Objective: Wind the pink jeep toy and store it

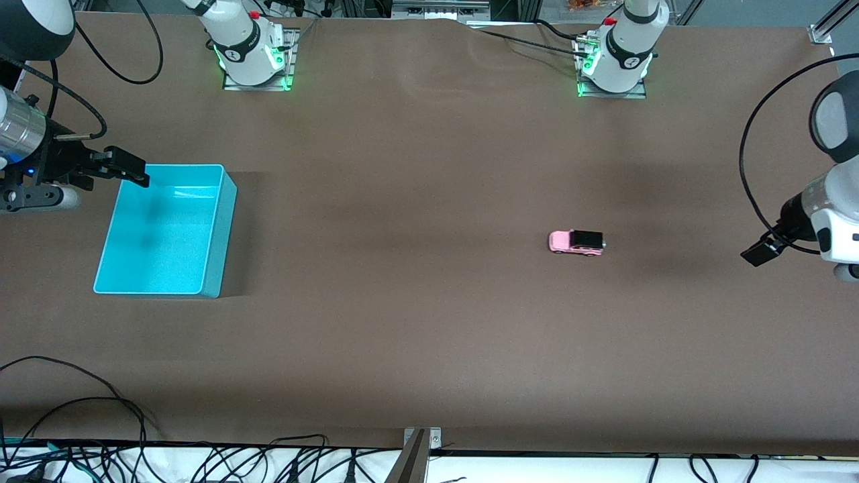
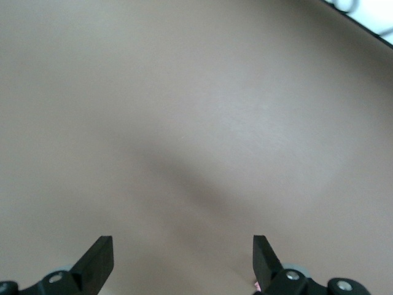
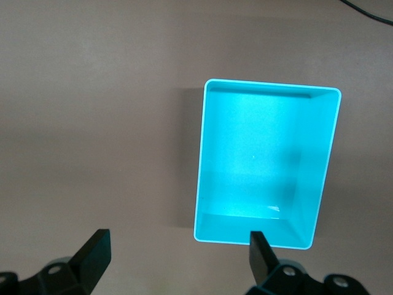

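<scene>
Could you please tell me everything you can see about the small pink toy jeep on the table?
The small pink toy jeep is a tiny boxy car with a light pink body, a black roof over one end and dark wheels. It stands upright on its wheels on the brown table, lying lengthwise along it, toward the left arm's end. Nothing touches it but the table; neither gripper is near it. It appears in the front view, and a small pink edge of it in the left wrist view.

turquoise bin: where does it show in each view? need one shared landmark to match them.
Front view: turquoise bin sits at the right arm's end of the table, its inside bare.
Left wrist view: not in it, mostly brown table cover.
Right wrist view: bin below the open right pincer.
Shared landmark: the brown table cover.
</scene>
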### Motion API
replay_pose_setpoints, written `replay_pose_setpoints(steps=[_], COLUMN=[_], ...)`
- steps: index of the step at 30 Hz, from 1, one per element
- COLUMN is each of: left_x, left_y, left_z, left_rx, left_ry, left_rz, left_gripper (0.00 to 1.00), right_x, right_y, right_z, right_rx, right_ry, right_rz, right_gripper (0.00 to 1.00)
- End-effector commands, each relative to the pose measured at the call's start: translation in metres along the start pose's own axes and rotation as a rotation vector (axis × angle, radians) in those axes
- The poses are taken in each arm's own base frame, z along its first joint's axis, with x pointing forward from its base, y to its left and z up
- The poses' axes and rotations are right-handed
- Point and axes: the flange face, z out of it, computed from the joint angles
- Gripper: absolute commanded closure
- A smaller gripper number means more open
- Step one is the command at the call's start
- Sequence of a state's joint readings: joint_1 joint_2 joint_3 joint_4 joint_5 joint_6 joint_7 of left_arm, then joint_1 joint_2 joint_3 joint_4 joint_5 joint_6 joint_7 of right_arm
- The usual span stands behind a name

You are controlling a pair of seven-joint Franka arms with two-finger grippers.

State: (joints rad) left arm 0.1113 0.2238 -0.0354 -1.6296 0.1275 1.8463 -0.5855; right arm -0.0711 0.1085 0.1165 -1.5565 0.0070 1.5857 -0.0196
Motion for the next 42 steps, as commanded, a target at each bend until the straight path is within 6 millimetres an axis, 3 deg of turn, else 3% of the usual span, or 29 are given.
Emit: replay_pose_setpoints(steps=[1, 5, 14, 20, 25, 42], left_x=[0.005, 0.008, 0.003, 0.001, -0.011, -0.020], left_y=[-0.001, 0.004, 0.014, 0.009, 0.005, 0.001], left_z=[-0.017, -0.041, -0.050, -0.059, -0.063, -0.060], left_rx=[-0.041, -0.072, -0.140, -0.174, -0.166, -0.154], left_ry=[-0.007, 0.034, 0.032, 0.051, 0.014, -0.007], left_rz=[0.180, 0.299, 0.502, 0.651, 0.659, 0.662], left_gripper=[0.00, 0.00, 0.00, 0.00, 0.00, 0.00], right_x=[0.000, 0.000, 0.000, 0.000, 0.000, 0.000], right_y=[-0.002, -0.002, -0.002, -0.002, -0.002, 0.005], right_z=[-0.006, -0.006, -0.006, -0.006, -0.006, -0.006], right_rx=[0.016, 0.016, 0.016, 0.016, 0.014, 0.018], right_ry=[0.006, 0.006, 0.006, 0.006, 0.006, 0.008], right_rz=[-0.009, -0.009, -0.009, -0.009, -0.009, 0.002], right_gripper=[0.00, 0.00, 0.00, 0.00, 0.00, 0.00])
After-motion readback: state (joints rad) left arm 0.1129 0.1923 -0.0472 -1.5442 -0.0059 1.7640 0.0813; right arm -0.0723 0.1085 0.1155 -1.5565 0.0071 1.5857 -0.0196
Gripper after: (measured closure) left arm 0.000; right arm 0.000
